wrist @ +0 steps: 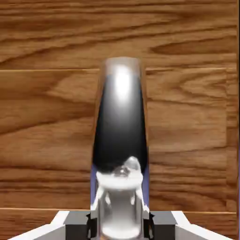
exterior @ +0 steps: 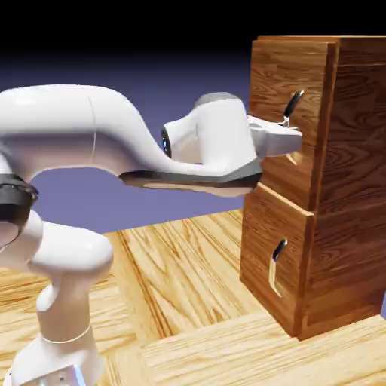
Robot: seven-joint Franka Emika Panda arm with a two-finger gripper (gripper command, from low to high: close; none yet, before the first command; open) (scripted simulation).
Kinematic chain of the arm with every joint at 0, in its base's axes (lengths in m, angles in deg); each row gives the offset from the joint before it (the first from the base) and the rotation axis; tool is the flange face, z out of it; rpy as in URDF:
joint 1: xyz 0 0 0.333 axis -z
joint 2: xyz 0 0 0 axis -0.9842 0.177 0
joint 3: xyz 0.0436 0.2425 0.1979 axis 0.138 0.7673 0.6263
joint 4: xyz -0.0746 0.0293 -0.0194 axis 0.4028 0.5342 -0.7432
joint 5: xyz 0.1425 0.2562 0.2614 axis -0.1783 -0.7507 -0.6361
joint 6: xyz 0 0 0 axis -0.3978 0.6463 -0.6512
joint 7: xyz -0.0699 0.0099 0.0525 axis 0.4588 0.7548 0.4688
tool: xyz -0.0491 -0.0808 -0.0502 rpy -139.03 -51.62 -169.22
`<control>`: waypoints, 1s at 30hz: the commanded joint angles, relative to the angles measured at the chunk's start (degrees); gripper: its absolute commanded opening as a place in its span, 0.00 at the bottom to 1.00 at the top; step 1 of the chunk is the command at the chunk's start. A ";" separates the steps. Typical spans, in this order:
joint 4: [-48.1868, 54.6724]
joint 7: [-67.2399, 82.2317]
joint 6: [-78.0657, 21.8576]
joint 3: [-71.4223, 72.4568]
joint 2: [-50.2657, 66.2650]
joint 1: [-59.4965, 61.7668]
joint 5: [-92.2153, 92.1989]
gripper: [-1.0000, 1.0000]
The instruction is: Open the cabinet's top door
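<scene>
The cabinet (exterior: 350, 188) of reddish-brown wood stands at the exterior view's right. Its top door (exterior: 275, 75) lies flush with the cabinet's front and carries a curved silver handle (exterior: 293, 104). My gripper (exterior: 289, 134) reaches in from the left and is shut on that handle's lower part. In the hand view the handle (wrist: 120, 117) rises large and shiny between the two grey fingertips (wrist: 77, 226), with the gripper (wrist: 120, 227) closed around it and the door's wood grain (wrist: 47, 117) filling the background.
Below the top door sits a second front panel (exterior: 260, 241) with its own curved handle (exterior: 277, 265). The cabinet stands on a light wooden table (exterior: 188, 301). My white arm (exterior: 90, 136) spans the left half of the exterior view.
</scene>
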 commanded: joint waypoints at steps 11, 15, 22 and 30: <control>-10.91 2.19 -8.25 21.89 -0.97 21.82 -17.85 0.00; -15.00 6.66 -13.25 29.12 -3.82 26.41 -27.82 0.00; -20.05 13.39 -24.40 41.29 -8.41 29.84 -45.26 0.00; -20.58 17.38 -42.24 57.03 -9.05 29.64 -65.01 0.00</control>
